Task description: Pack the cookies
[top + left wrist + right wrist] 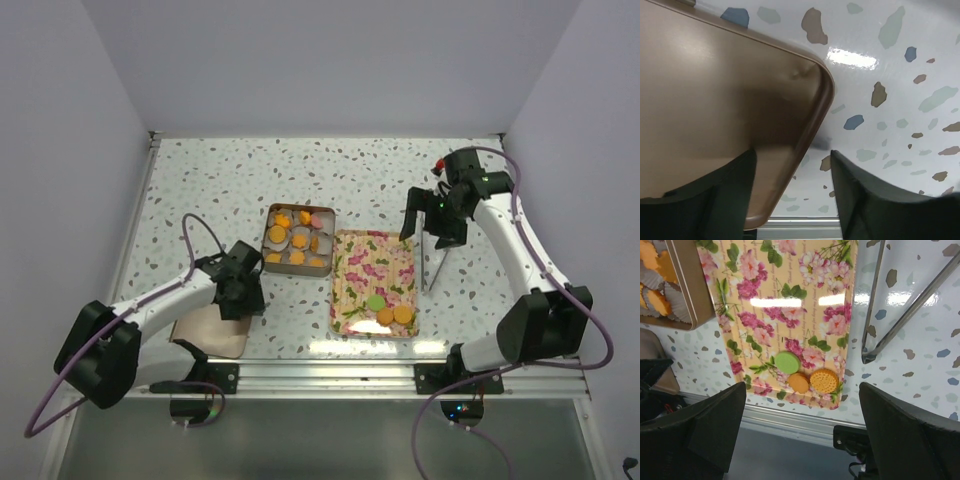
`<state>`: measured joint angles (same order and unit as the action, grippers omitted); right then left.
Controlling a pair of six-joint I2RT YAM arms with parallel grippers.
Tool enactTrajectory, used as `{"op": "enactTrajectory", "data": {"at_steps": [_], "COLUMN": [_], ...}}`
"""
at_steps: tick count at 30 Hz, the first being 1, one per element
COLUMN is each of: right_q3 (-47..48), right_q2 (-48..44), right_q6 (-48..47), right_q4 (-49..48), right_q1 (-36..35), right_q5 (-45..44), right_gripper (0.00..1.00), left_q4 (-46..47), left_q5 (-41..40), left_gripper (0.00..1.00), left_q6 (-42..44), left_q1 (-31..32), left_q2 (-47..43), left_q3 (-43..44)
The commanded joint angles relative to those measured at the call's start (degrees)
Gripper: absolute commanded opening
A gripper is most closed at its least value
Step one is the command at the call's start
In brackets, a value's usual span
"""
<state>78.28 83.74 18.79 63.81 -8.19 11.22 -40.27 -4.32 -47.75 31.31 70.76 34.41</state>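
A square tin holds several orange cookies and a pink one in white paper cups. A floral tray lies right of it, with a green cookie and two orange cookies at its near end; these also show in the right wrist view. My right gripper is open and empty, held high over the tray's right side. My left gripper is open; its fingers straddle the edge of a brown lid and are closing on it.
Metal tongs lie on the table right of the tray, and also show in the right wrist view. The brown lid lies at the near left by the table's metal front rail. White walls enclose the table.
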Motion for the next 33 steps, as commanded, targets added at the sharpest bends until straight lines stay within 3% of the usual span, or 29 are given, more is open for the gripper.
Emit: {"op": "enactTrajectory", "data": {"at_steps": [1,7,14,17,18,19,21,25,29,33], "right_q3": [0.1,0.5,0.2,0.0,0.2,0.4,1.2,2.9,5.5,7.6], "right_q2": [-3.4,-3.4,-3.6,-3.9,-3.9,-4.1,-4.6,-5.5,-6.6,-6.8], "right_q6": [-2.0,-2.7,-3.1,-2.6,-2.5,-2.4,-1.9,-0.6,1.7,7.4], "right_q4": [1.6,2.1,2.1,1.6,1.6,1.6,1.8,1.7,-0.6,-11.0], "right_q1": [0.2,0.1,0.1,0.1,0.1,0.1,0.0,0.0,-0.7,-0.9], "right_q5": [-0.2,-0.3,0.0,1.3,1.4,1.8,2.4,4.2,9.3,24.3], "right_gripper": [0.99,0.99,0.99,0.99,0.99,0.99,0.99,0.99,0.99,0.99], "left_q4": [4.7,7.8,7.9,7.0,6.4,4.2,-0.4,-9.8,-17.4,-19.1], "left_q5": [-0.6,1.0,-1.1,-1.8,-2.4,-3.1,-4.8,-6.7,-7.9,-4.9], "left_gripper": [0.61,0.41,0.32,0.2,0.1,0.07,0.0,0.0,0.0,0.0], "left_q6": [-2.2,-2.6,-3.6,-3.7,-3.6,-3.5,-3.1,-3.4,-3.0,3.0], "left_q1": [0.6,2.1,4.3,4.3,4.4,4.3,4.4,4.3,4.2,3.9], "left_q2": [0.5,1.5,5.5,6.0,5.8,5.5,3.8,-3.2,-9.5,-8.7], "left_q3": [-2.4,-6.0,-5.9,-4.9,-4.2,-3.3,1.2,7.2,22.0,37.1]}}
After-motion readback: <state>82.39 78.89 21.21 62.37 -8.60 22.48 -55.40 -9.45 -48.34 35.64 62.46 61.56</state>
